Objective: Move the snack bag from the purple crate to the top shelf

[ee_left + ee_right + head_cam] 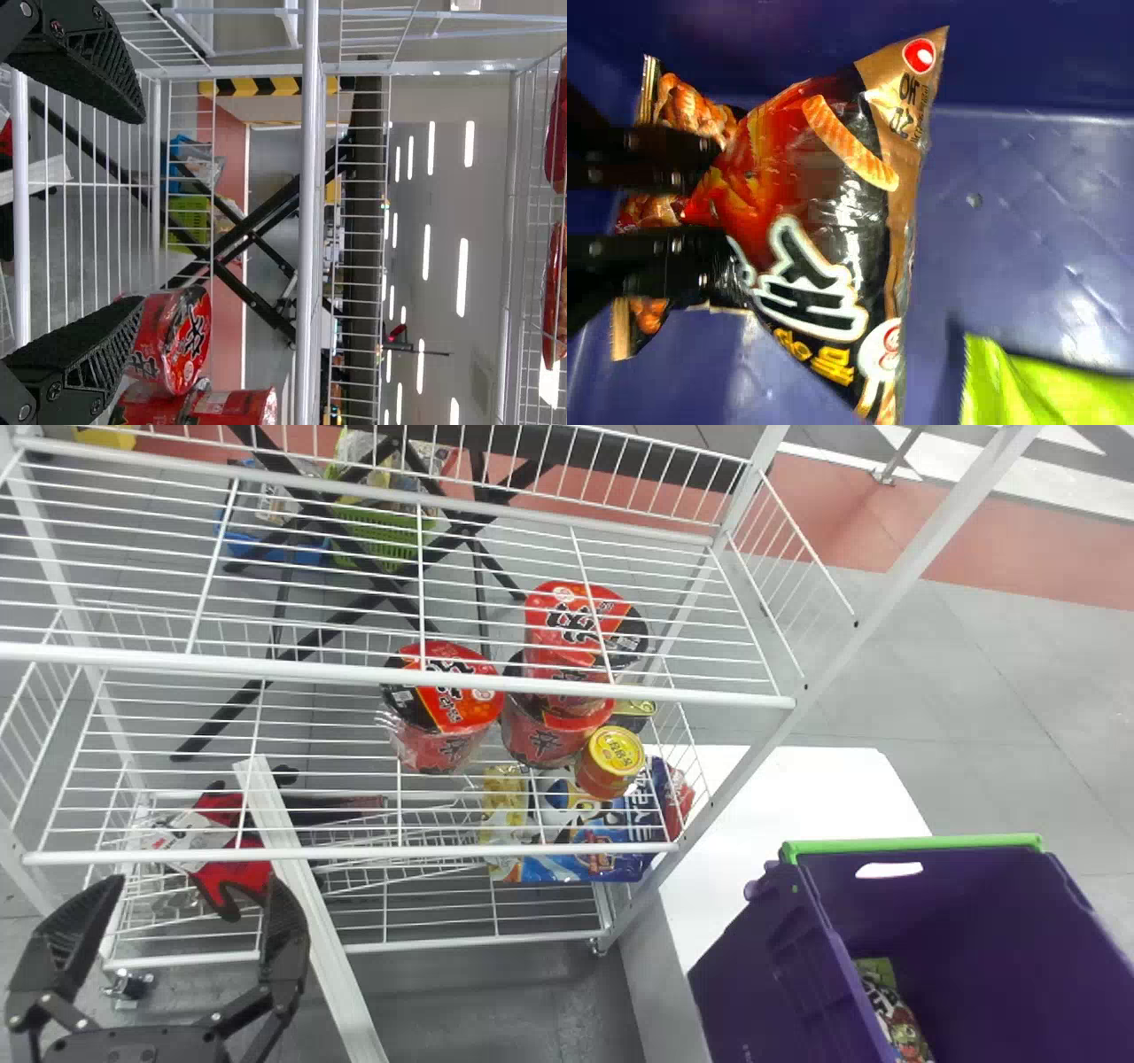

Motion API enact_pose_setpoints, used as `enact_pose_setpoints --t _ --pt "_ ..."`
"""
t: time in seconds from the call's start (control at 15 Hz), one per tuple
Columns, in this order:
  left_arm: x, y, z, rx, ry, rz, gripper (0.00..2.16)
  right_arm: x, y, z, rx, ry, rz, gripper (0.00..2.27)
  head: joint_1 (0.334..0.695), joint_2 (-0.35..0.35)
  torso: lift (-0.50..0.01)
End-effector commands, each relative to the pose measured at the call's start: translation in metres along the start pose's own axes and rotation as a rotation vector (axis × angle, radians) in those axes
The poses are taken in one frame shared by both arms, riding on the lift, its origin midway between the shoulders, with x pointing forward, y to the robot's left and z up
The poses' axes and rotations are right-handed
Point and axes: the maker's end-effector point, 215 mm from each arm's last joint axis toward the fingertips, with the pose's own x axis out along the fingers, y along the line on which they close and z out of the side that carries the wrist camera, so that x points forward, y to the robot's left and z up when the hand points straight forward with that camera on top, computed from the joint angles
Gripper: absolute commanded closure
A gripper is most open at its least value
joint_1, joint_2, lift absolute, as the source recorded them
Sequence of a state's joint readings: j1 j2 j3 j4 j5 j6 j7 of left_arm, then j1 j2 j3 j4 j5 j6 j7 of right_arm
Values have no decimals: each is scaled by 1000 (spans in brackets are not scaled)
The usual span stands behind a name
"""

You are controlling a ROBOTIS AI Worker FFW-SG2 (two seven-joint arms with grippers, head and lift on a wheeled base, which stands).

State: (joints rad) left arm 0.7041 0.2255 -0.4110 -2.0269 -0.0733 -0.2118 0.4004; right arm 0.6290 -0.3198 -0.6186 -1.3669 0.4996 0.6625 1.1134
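Note:
Inside the purple crate (753, 974), at the lower right of the head view, part of a colourful bag (897, 1014) shows. The right wrist view has my right gripper (709, 211) in the crate, its dark fingers close together on a pinched edge of the black, red and orange snack bag (824, 204). My left gripper (197, 883) stands open at the lower left, before the shelf rack; in the left wrist view the left gripper (137, 211) has nothing between its fingers. The white wire top shelf (310, 666) crosses the upper head view.
Red noodle cups (443, 708), a yellow-lidded can (611, 757) and blue packs (585, 859) stand on lower levels. Red gloves (226, 850) lie at the left. Another snack bag (648, 208) and a green item (1045, 385) are in the crate. A slanted post rises between rack and crate.

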Motion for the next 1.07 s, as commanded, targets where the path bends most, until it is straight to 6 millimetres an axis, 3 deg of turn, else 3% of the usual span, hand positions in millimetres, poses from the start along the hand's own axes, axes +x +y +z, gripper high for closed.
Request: enact_pose_setpoints --t 0.0,0.13,0.27,1.0 --pt "0 -1 0 -2 0 1 93 -20 -3 -4 75 9 -29 1872 695 -350 -468" --pt "0 -1 4 -9 -12 2 93 -41 -3 0 117 -18 -26 1868 695 -350 -468" --pt "0 -4 5 -9 -12 -5 93 -50 -4 3 127 -46 -29 1872 695 -350 -468" --pt "-1 -7 5 -5 -11 -5 93 -61 0 20 125 -119 -9 1889 695 -350 -425"
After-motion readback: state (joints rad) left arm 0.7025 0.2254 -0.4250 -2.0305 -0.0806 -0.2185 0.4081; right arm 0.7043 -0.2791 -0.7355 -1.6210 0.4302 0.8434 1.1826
